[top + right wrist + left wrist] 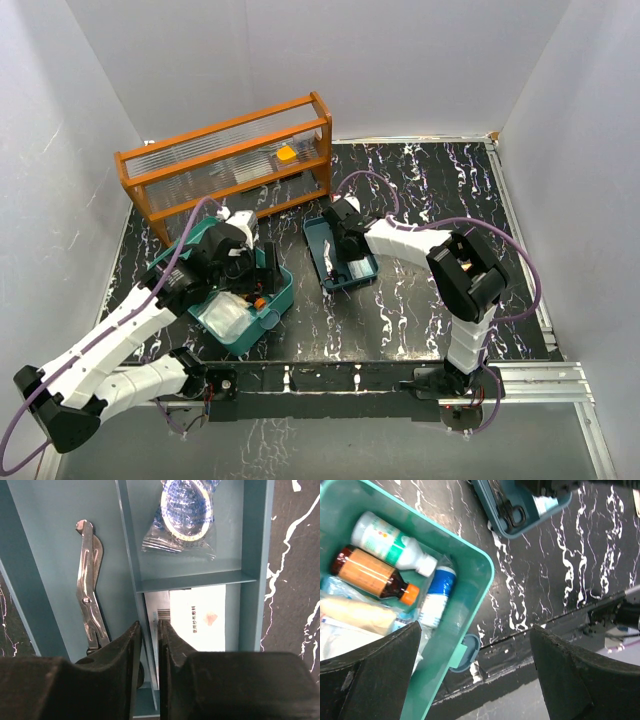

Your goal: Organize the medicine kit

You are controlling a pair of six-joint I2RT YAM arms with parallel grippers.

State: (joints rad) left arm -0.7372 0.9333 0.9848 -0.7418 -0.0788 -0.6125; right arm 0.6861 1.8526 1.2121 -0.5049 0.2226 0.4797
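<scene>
Divider of the tray insert sat between right gripper's closing jaws, wanting a level lift; left gripper gaped over the box beside it.

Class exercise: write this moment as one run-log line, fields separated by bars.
left gripper open over medicine kit box | right gripper closing on tray insert divider | scissors beside divider

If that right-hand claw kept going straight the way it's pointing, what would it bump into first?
Likely the middle divider of the tray: the right gripper points into the tray, jaws either side of that wall. Depth is unclear.
</scene>
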